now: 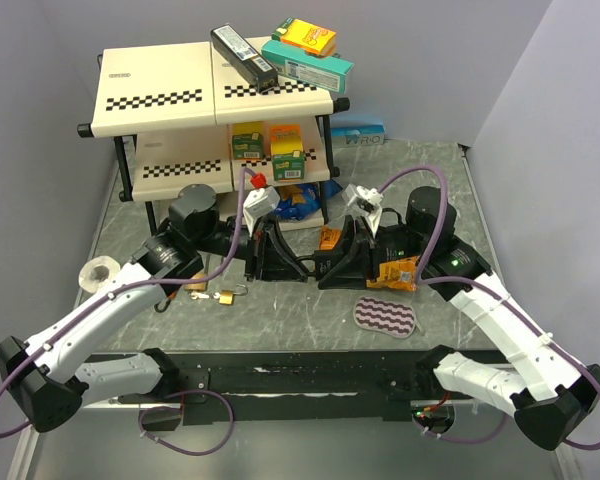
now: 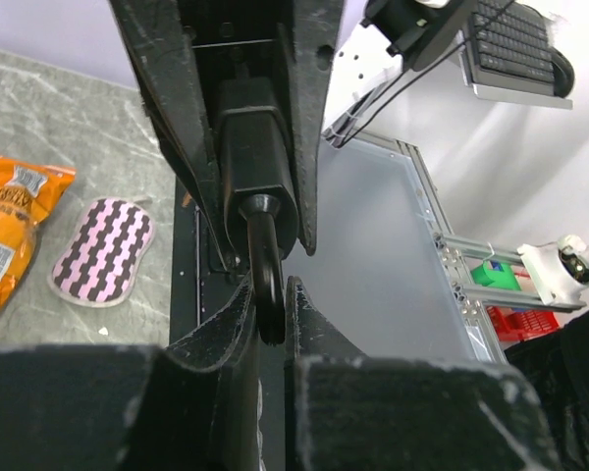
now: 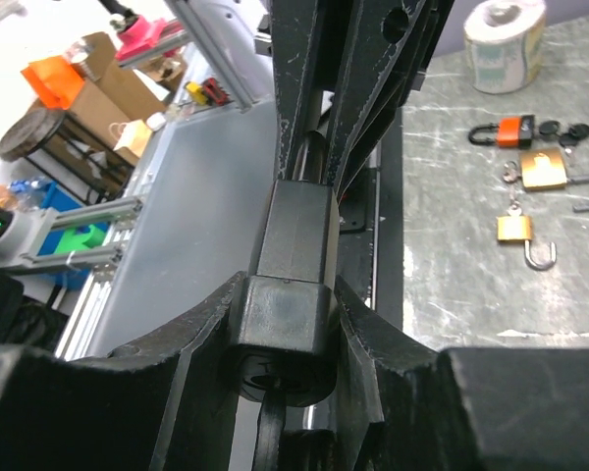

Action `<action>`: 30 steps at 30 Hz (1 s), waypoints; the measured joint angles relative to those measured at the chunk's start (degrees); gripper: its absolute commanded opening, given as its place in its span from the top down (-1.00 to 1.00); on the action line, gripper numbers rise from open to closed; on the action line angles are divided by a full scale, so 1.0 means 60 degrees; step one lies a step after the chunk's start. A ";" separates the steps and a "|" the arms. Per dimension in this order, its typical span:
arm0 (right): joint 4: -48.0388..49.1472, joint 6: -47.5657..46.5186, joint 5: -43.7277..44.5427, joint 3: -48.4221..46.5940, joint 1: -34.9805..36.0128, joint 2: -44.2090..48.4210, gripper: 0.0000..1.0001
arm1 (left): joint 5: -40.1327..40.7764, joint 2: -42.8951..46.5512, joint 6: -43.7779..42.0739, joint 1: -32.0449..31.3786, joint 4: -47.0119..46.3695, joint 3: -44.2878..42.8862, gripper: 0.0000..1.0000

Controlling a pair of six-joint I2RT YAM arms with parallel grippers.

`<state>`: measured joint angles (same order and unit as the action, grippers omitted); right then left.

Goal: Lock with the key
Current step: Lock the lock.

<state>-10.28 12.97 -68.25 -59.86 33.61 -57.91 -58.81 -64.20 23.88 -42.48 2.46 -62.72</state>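
A black padlock sits between my two grippers above the table's middle. My right gripper is shut on its body, one finger on each side. My left gripper is shut on the padlock's black shackle, edge-on between the pads. The key's shaft enters the keyway at the lock's end. In the right wrist view the key runs down from the round keyway. In the top view the left gripper and right gripper meet tip to tip and hide the lock.
Loose padlocks lie on the table at the left: a brass one with an open shackle, another brass one, an orange and black one. A tape roll, an orange snack bag, a striped pad and a shelf surround the arms.
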 measured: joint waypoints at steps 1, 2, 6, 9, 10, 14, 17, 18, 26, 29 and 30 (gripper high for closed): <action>-0.0069 -0.0073 0.0073 0.0000 0.0007 0.0004 1.00 | 0.0036 -0.0022 0.0000 0.0000 0.0040 0.0000 0.98; -0.0142 -0.0127 0.0164 0.0000 0.0011 0.0004 1.00 | 0.0084 -0.0066 0.0004 0.0000 0.0069 0.0000 0.98; -0.0401 -0.0313 0.0503 0.0007 0.0015 0.0004 1.00 | 0.0262 -0.0244 -0.0011 0.0000 0.0087 0.0000 0.98; -0.0583 -0.0543 0.0692 0.0029 0.0029 0.0004 1.00 | 0.0426 -0.0277 -0.0084 0.0000 0.0211 0.0000 0.98; -0.0637 -0.0612 0.0736 0.0033 0.0029 0.0004 1.00 | 0.0506 -0.0270 -0.0117 0.0000 0.0288 0.0004 0.98; -0.0834 -0.0940 0.0940 0.0095 0.0029 0.0018 1.00 | 0.0663 -0.0153 -0.0113 0.0062 0.0200 0.0244 0.98; -0.0874 -0.1162 0.1075 0.0222 0.0022 0.0022 0.69 | 0.0630 -0.0036 -0.0055 0.0273 0.0004 0.0506 0.98; -0.0903 -0.1220 0.1078 0.0229 0.0011 0.0018 0.51 | 0.0630 -0.0025 -0.0040 0.0342 -0.0015 0.0579 0.98; -0.1053 -0.1723 0.1086 0.0226 -0.0441 -0.0215 -0.57 | 0.0827 0.0069 -0.0102 0.1089 -0.0310 0.0976 0.98; -0.1399 -0.1953 0.1064 0.0164 -0.0856 -0.0229 -0.60 | 0.0878 0.0178 -0.0197 0.1443 -0.0229 0.1144 0.98; -0.1479 -0.2044 0.1053 0.0135 -0.1031 -0.0229 -0.60 | 0.0922 0.0219 -0.0291 0.1548 -0.0146 0.1169 0.98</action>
<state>-19.16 0.71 -61.93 -59.05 27.42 -59.29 -53.28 -62.89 22.13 -33.19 1.58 -55.70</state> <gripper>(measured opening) 0.789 0.127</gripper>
